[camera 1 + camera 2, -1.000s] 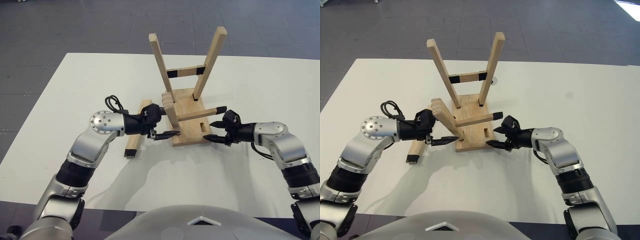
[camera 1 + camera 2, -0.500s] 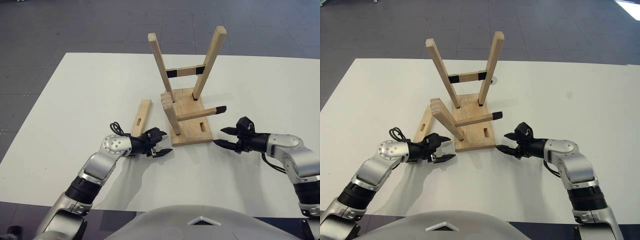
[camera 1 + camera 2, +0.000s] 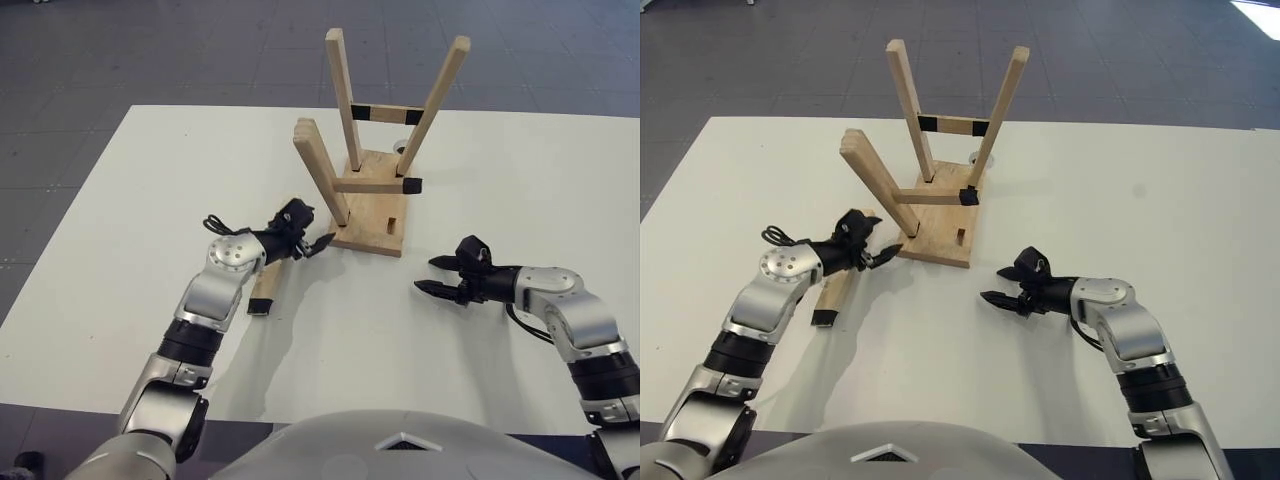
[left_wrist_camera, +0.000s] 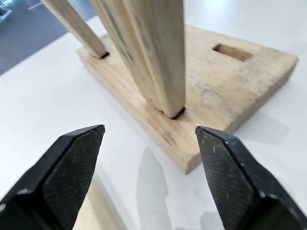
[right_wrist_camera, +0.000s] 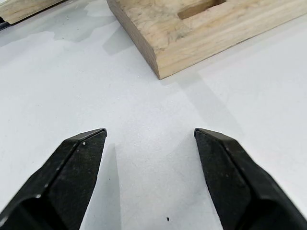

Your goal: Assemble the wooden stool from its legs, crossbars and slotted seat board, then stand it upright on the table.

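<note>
Now my left gripper [image 3: 322, 243], jaws apart, sits at eight o'clock of the seat board [image 3: 375, 222]. My right gripper [image 3: 425, 275], likewise spread, hovers at five.

Bright even light fr above, soft shadows on table [image 3: 90, 260], glare on floor [image 3: 1255, 8].

A large indoor hall, most likely a lab or test space.
A plain white work table [image 3: 130, 190] stood on a wide floor [image 3: 150, 50] of dark grey square tiles, which stretched well beyond the table's edges from 9 o'clock through 12 to 3. A bright patch of light [image 3: 1255, 15] lay on the tiles far off at about 1 o'clock.
</note>
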`<state>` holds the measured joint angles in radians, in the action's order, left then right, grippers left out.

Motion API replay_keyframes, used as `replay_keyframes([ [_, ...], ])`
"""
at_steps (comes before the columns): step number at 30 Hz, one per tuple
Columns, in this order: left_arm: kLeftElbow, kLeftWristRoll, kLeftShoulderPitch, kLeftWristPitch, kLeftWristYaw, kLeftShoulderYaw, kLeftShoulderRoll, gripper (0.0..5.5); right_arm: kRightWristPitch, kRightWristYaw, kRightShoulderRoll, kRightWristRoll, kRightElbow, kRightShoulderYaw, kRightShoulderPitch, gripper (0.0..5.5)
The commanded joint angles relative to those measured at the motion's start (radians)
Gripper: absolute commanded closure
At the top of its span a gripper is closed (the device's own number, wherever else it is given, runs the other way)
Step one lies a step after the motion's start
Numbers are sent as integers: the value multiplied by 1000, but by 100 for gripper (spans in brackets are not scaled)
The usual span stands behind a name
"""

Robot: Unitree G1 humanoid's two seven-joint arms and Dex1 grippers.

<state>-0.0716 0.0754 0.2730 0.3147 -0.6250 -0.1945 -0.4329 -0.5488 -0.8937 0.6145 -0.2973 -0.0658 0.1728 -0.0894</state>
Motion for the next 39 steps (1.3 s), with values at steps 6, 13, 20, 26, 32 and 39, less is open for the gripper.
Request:
replay_keyframes([
  [6, 121, 249, 77, 259, -36, 348, -151, 254, -14, 41, -3, -1, -29, -30, 21, 211],
  [13, 220, 550, 443, 479, 241, 500, 75, 354, 22, 168, -90, 31, -3, -55, -24, 211],
  [20, 370, 649, 438, 691, 440, 449, 184, 368, 231, 439, -166, 174, 9, -136, 15, 211],
  [26, 337, 621, 445, 677, 432, 380, 195, 368, 264, 522, -189, 256, 66, -124, -26, 211],
  [32, 275, 615, 548, 543, 384, 407, 194, 368, 274, 523, -198, 279, 77, -112, -32, 211],
  [39, 196, 638, 709, 318, 334, 485, 186, 368, 272, 520, -202, 286, 70, -117, -25, 211],
])
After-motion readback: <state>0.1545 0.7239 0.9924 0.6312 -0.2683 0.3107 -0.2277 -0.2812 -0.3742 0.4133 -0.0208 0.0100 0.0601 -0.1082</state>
